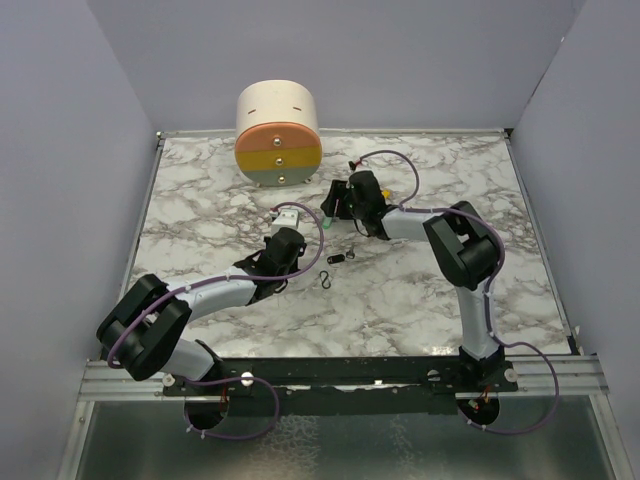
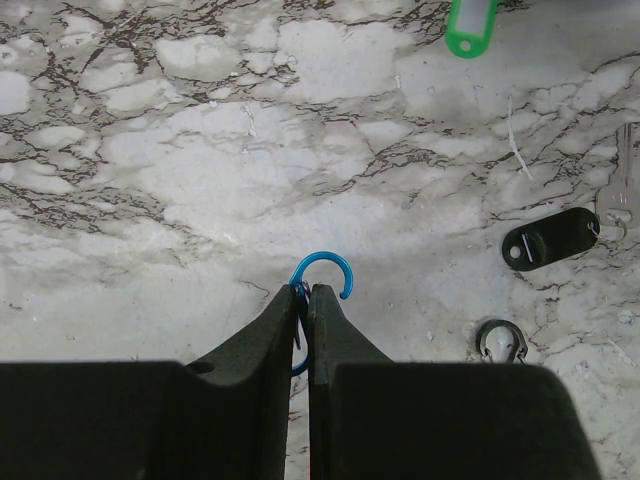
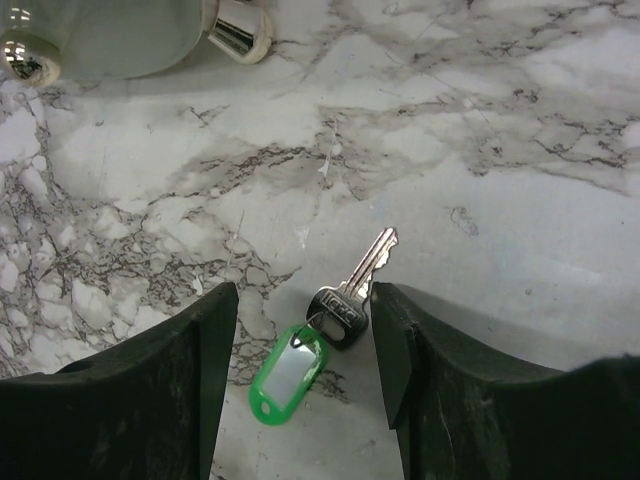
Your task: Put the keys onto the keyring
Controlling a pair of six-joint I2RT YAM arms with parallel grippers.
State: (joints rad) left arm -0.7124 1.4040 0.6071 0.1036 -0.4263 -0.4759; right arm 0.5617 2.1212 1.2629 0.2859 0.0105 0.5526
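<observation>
Lavender-grey walls close in the marbled white-and-grey counter (image 1: 420, 300) on three sides. At 11 o'clock on it lies a cream drum (image 1: 278, 135) whose round face is banded orange, yellow and grey. The left arm (image 1: 200, 300) and right arm (image 1: 465, 250), black with grey links, both reach toward the middle of the counter.

The right tool (image 3: 303, 290) is released, its two black fingers spread wide just above the marble. Between them lies the dark-headed key (image 3: 355, 285), flat on the counter, touching neither finger. Its silver blade points to 1 o'clock. A green tag (image 3: 290, 372) with a clear window hangs off the head at 7 o'clock, joined by a thin link.

The left tool (image 2: 307, 292) is clenched on the blue ring (image 2: 322, 275), a thin open hook whose curved top sticks out past the fingertips while the rest is hidden between them.

At 3 o'clock from that tip, well apart, a black tag (image 2: 550, 238) lies flat. A silver key (image 2: 622, 185) is attached at its far end, partly cut by the edge of the view. At 4 o'clock sits a small black loop (image 2: 502, 342), apart from both.
</observation>
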